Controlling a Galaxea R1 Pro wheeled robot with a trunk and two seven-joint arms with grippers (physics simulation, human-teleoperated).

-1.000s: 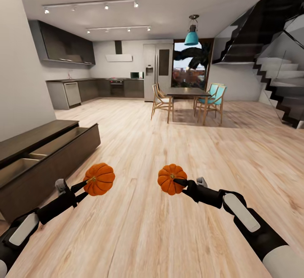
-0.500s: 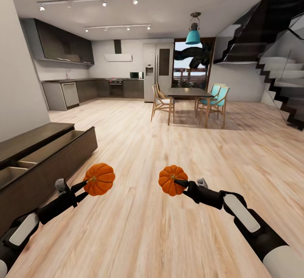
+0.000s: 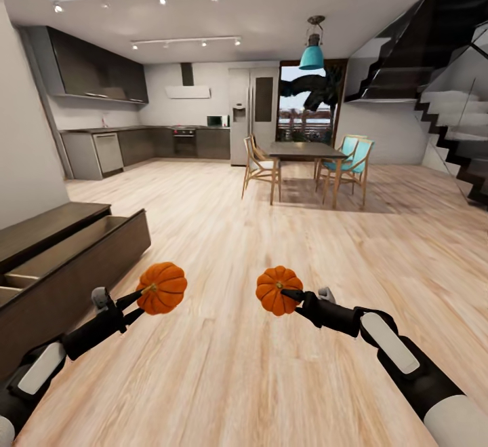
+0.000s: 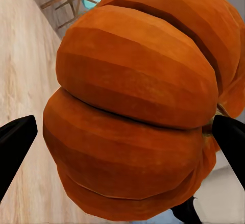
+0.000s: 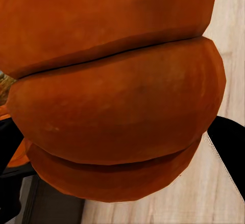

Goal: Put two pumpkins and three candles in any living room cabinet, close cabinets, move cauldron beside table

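Observation:
Both arms carry an orange ribbed pumpkin above the wooden floor. My left gripper [image 3: 144, 295] is shut on one pumpkin [image 3: 163, 287], whose ribs loom close in the left wrist view [image 4: 138, 106] between the black fingertips [image 4: 15, 142]. My right gripper [image 3: 283, 294] is shut on the other pumpkin [image 3: 277, 289], seen close up in the right wrist view [image 5: 112, 91]. The low dark-brown cabinet [image 3: 64, 257] stands at the left, with its drawer pulled out and open at the top. The candles, the cauldron and the table are out of view.
Ahead lies wide light wooden floor [image 3: 271, 243]. A dark dining table [image 3: 306, 152] with wooden and turquoise chairs stands at the back. The grey kitchen [image 3: 135, 142] is at the back left, a fridge [image 3: 252, 114] in the middle, and a staircase [image 3: 447, 128] at the right.
The whole view has shifted, so the camera moved: the cabinet has slid toward the left edge. Both grippers keep their pumpkins in the same pose.

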